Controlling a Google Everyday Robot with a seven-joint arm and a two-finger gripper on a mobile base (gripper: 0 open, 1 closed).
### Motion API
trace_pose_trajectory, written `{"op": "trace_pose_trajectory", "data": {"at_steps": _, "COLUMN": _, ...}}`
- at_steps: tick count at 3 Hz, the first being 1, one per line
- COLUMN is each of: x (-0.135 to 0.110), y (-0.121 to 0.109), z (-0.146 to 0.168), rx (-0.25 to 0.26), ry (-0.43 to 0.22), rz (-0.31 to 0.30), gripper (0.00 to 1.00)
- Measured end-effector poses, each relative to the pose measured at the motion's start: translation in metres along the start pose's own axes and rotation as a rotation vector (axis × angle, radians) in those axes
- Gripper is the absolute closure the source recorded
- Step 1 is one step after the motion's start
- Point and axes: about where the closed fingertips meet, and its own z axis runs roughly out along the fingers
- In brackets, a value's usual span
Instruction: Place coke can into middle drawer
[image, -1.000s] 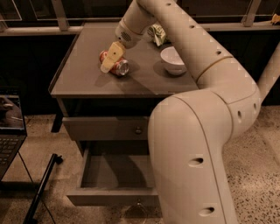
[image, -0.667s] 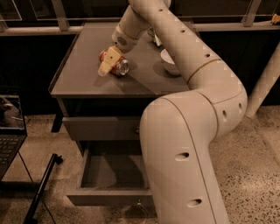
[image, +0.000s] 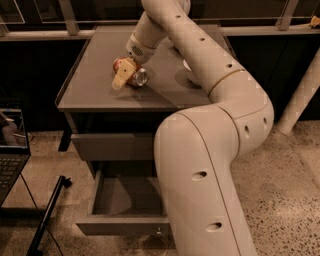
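Note:
The coke can (image: 135, 76) lies on its side on the grey cabinet top (image: 90, 85), red body to the left, silver end facing right. My gripper (image: 124, 75) is down on the can, its yellowish tip across the can's front; the can rests on the top. The middle drawer (image: 120, 226) is pulled out below, its plain grey inside (image: 125, 197) showing and holding nothing. My large white arm crosses in front of the drawer's right half.
A closed upper drawer (image: 112, 146) sits above the open one. A sliver of the white bowl (image: 186, 66) shows behind my arm. A laptop (image: 10, 150) and a black pole (image: 47, 215) are at the left, a white post (image: 300, 95) at the right.
My arm's elbow has swung left and now hides most of the bowl and all of the snack bag. The gripper stays at the can, slightly lower.

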Motion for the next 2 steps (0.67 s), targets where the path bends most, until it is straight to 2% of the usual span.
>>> {"op": "trace_pose_trajectory", "data": {"at_steps": 2, "x": 0.0, "y": 0.0, "z": 0.0001, "rx": 0.0, "ry": 0.0, "rz": 0.0, "gripper": 0.64}}
